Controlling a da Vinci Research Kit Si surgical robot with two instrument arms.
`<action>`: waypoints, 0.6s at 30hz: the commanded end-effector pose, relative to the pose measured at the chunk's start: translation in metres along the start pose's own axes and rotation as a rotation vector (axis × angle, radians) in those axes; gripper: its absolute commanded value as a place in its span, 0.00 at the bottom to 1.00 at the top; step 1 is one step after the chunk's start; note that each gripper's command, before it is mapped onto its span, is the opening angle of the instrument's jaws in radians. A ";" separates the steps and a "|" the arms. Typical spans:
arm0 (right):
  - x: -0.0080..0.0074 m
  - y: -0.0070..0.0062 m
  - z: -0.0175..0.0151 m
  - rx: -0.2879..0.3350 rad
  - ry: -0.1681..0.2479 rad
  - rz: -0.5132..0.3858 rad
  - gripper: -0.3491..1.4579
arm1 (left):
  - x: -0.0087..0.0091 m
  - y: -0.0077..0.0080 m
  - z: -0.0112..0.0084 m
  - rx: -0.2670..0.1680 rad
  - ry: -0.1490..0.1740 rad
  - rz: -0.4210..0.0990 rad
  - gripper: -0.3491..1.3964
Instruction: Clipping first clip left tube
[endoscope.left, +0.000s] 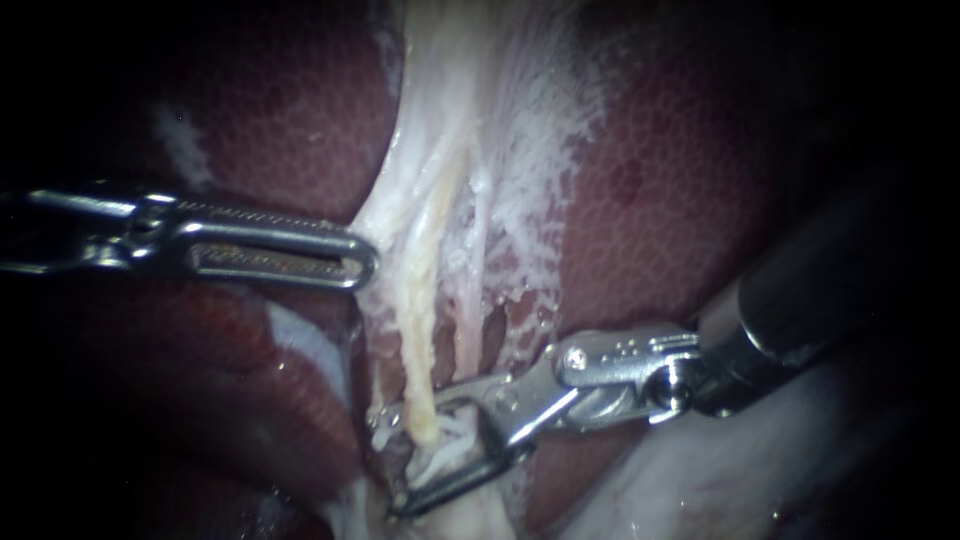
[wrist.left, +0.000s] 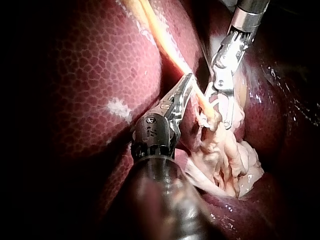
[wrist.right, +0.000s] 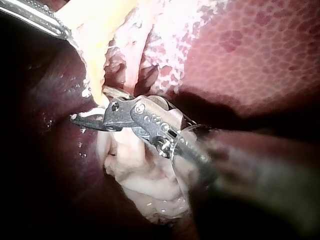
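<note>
Lower centre of the endoscope view: the right instrument (endoscope.left: 402, 462) holds its jaws apart astride the left tube (endoscope.left: 424, 330). The tube is a waxy, yellow-cream strand running down from upper centre through frayed white tissue (endoscope.left: 530, 150) over the dark red liver (endoscope.left: 680, 180). The left instrument (endoscope.left: 358, 265), entering at mid left, has its jaws closed on the white tissue's edge.

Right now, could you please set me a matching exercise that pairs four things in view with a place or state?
1. left instrument
2. right instrument
3. yellowish tube
4. liver

a. dark red and mottled
b. jaws open
c. tip at the edge of the pale tissue
d. passes between the open jaws

Pairs: 1-c, 2-b, 3-d, 4-a.
</note>
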 end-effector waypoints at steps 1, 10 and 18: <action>0.0001 0.0003 -0.0003 -0.011 0.005 0.020 0.32 | 0.0000 0.0000 0.0000 0.000 0.000 0.000 0.03; -0.0002 0.0029 -0.0015 -0.036 0.017 0.092 0.00 | 0.0000 0.0000 0.0001 -0.001 0.000 0.000 0.03; -0.0001 0.0028 -0.0014 -0.038 0.015 0.091 0.00 | 0.0000 0.0000 0.0001 -0.001 0.000 0.000 0.03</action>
